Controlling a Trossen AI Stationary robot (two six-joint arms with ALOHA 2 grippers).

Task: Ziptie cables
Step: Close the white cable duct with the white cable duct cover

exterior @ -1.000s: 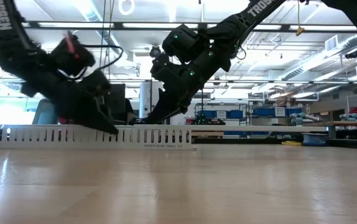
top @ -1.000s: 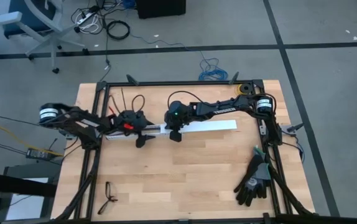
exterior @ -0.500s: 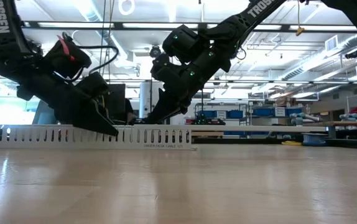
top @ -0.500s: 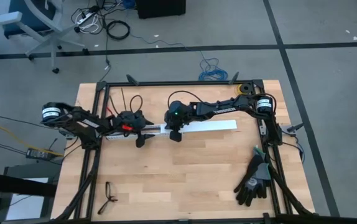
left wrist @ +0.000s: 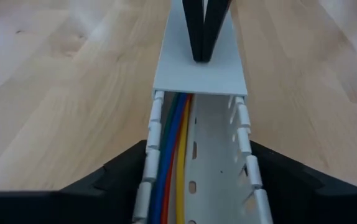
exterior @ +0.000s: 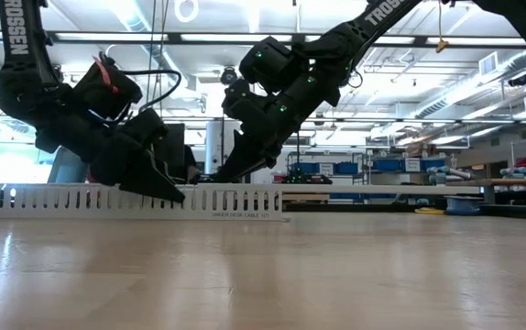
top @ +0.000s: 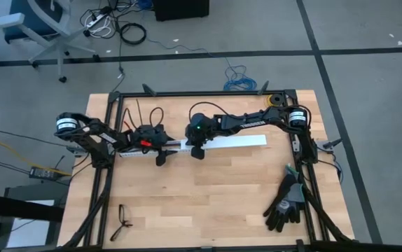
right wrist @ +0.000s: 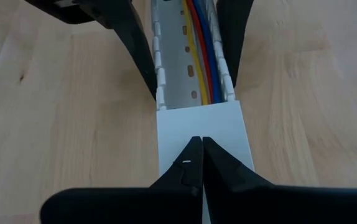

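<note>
the left gripper (left wrist: 197, 186) stands open, its fingers (left wrist: 116, 174) straddling the white slotted duct (left wrist: 197, 155) from either side. the right gripper (right wrist: 197, 155) is closed, its tips pressing down on the flat duct cover (right wrist: 203, 134). the cables (left wrist: 172, 149), green, red, blue and yellow, lie inside the duct along one wall, running under the cover. the duct lies on the wooden table (top: 208, 189).

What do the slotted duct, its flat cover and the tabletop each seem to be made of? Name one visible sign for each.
Slotted duct: probably white plastic, judging by its thin, evenly moulded side fingers.
Flat cover: likely the same plastic, a smooth matte sheet with crisp edges.
Tabletop: wood or wood laminate, with pale plank grain and a slight sheen.
</note>
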